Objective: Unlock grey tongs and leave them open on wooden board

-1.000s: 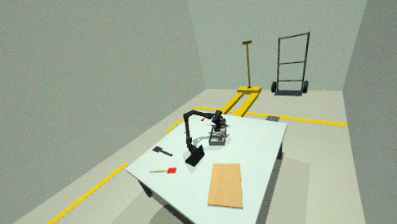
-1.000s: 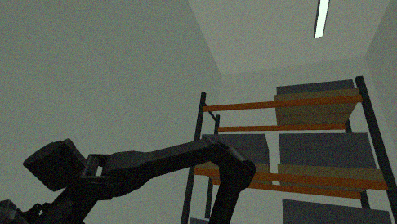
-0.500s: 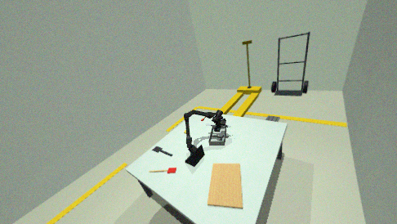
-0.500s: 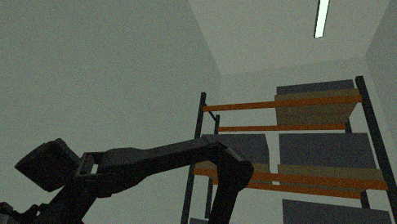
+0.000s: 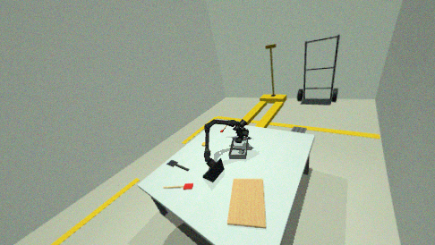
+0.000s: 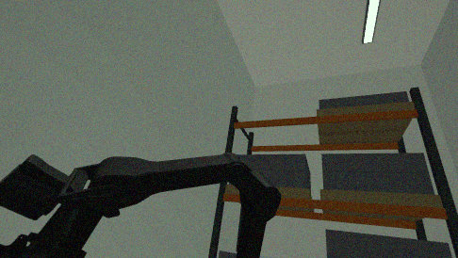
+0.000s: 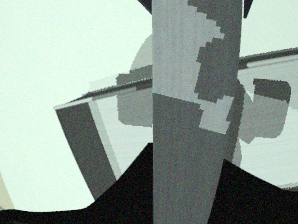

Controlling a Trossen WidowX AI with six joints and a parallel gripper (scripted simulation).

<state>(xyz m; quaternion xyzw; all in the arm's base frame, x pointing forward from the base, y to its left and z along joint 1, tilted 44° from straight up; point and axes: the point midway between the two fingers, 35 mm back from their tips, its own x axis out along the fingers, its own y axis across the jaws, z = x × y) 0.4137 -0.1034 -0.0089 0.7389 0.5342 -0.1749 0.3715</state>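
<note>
Black parallel jaws (image 5: 242, 139) clamped on the grey metal tongs (image 7: 192, 60), over the open grey roasting tin (image 5: 238, 156) (image 7: 75, 145) near the counter's far edge. Pick-up likely in hand; next, tips down, squeeze.

A red-headed brush (image 5: 188, 186) lies near a dark spatula (image 5: 178, 165).

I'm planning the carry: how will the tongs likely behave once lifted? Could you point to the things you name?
Probably stiff: the tongs (image 7: 196, 145) show a straight, flat-faced arm. They may swing or tip, since the gripper (image 7: 170, 148) pinches only part of a long piece.
</note>
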